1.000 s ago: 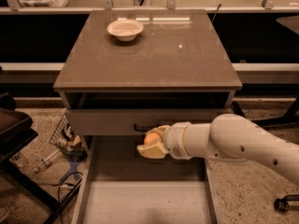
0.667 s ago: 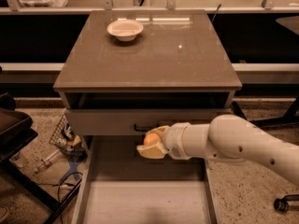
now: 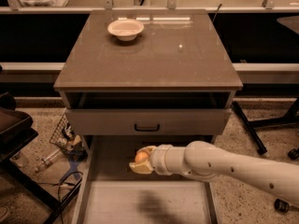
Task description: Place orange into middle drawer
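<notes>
The orange [image 3: 140, 157] is small and round and sits between the pale fingers of my gripper [image 3: 140, 160], which is shut on it. The white arm reaches in from the right. The gripper holds the orange above the back part of the middle drawer [image 3: 93, 181], a long grey-brown drawer pulled far out toward the camera, with a pale floor and thin low side walls. Above it, the top drawer [image 3: 187, 121] with a grey front and black handle stands partly open.
A white bowl [image 3: 125, 29] stands at the back left of the cabinet top [image 3: 187, 59]. Clutter and cables [image 3: 65, 143] lie on the floor left of the cabinet. A dark chair [image 3: 14, 129] is at the far left. Black stand legs [image 3: 247, 125] are to the right.
The gripper with the orange has moved slightly down and left over the middle drawer; otherwise nothing has visibly changed.
</notes>
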Controlling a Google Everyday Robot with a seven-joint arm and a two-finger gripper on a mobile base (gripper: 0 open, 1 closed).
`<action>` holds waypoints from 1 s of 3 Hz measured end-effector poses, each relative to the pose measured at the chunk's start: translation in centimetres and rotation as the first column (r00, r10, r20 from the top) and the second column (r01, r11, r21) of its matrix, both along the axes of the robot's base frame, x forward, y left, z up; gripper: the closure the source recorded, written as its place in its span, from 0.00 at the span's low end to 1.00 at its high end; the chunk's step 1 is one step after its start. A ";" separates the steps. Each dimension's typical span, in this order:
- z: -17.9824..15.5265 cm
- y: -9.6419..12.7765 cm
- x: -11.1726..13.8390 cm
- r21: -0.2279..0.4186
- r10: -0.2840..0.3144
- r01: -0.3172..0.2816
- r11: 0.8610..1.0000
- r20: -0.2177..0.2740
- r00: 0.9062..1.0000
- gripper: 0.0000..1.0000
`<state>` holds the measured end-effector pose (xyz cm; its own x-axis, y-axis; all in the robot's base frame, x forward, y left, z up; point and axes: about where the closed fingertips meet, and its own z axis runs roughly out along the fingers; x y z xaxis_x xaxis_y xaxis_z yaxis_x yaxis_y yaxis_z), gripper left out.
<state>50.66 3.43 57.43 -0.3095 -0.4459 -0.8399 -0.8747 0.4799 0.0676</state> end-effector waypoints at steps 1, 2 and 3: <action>-6.7 0.1 0.1 -0.007 0.036 -0.035 0.999 0.052 0.998 1.00; -13.0 -0.3 0.3 -0.015 0.045 -0.044 0.999 0.060 0.997 1.00; -17.6 -0.1 0.5 -0.036 0.057 -0.056 0.998 0.042 0.997 1.00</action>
<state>51.21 3.29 39.86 -0.2466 -0.4908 -0.8356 -0.9022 0.4311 0.0131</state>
